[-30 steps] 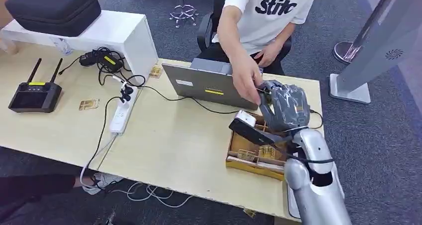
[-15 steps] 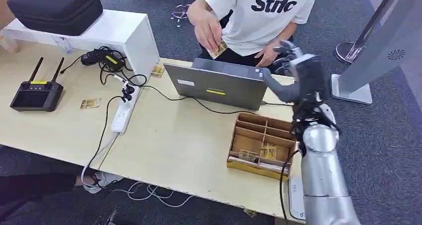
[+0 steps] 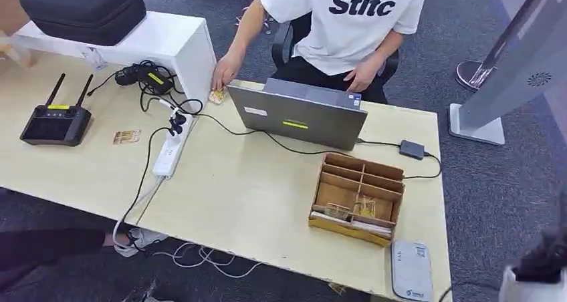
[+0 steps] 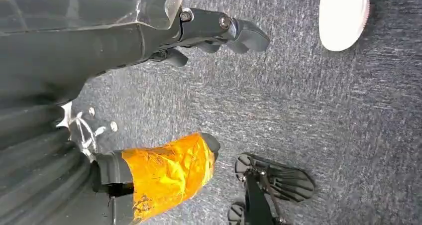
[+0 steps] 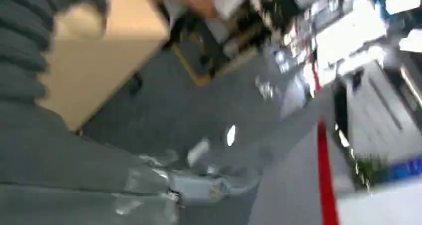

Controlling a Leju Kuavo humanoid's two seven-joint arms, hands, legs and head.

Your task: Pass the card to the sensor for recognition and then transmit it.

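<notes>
A gold card (image 3: 216, 96) lies at the table's far edge beside the white shelf, under a person's hand (image 3: 226, 69). More gold cards stand in the cardboard organiser (image 3: 394, 182). A flat white-grey sensor (image 3: 410, 270) lies at the near right corner of the table. My right arm (image 3: 535, 275) is off the table at the lower right. In the blurred right wrist view my right hand (image 5: 149, 185) has its fingers stretched out with nothing in them. Over the grey carpet my left hand (image 4: 124, 41) hangs with its fingers apart from the orange-taped thumb (image 4: 169, 168), holding nothing.
A grey laptop (image 3: 297, 118) stands between the person and the organiser. On the left are a power strip (image 3: 167, 156) with cables, a black remote (image 3: 48, 125) and another gold card (image 3: 126, 136). A black case (image 3: 83, 8) sits on the white shelf. A grey stand (image 3: 508, 68) is at the right.
The person took the card from my right hand and laid it by the white shelf. My right arm dropped from above the organiser to beyond the table's edge.
</notes>
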